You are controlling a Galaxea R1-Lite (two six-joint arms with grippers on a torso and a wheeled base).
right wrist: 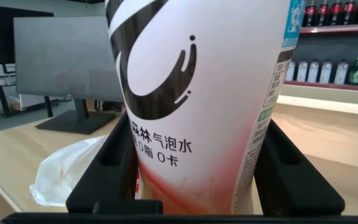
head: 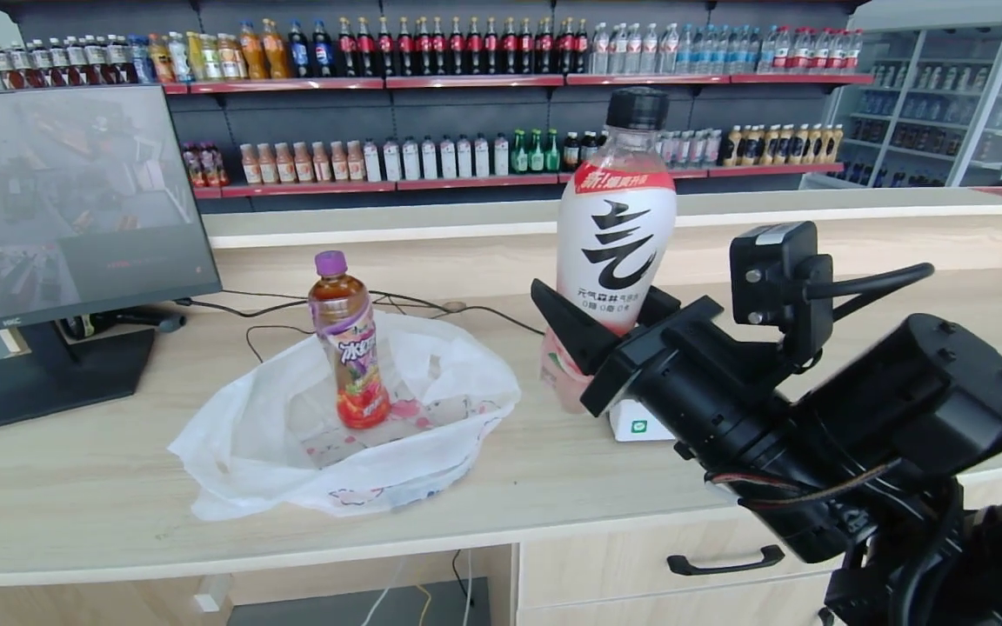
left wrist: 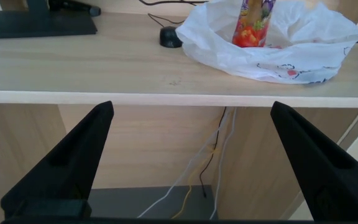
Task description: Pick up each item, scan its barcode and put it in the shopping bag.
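Note:
My right gripper (head: 605, 335) is shut on a large white-and-pink drink bottle (head: 612, 235) with a black cap, held upright above the counter to the right of the shopping bag. The same bottle (right wrist: 197, 106) stands between the right gripper's (right wrist: 197, 186) black fingers. A white plastic shopping bag (head: 292, 452) lies open on the counter with a purple-capped tea bottle (head: 349, 348) standing upright in it. My left gripper (left wrist: 191, 162) is open and empty, below the counter's front edge, with the bag (left wrist: 291, 56) and the tea bottle (left wrist: 252, 22) beyond it.
A monitor (head: 57, 209) on a black stand occupies the counter's left end. A small white box (head: 636, 422) sits on the counter under the held bottle. Cables (head: 397, 304) run behind the bag. A raised ledge (head: 466, 226) backs the counter, with drink shelves behind.

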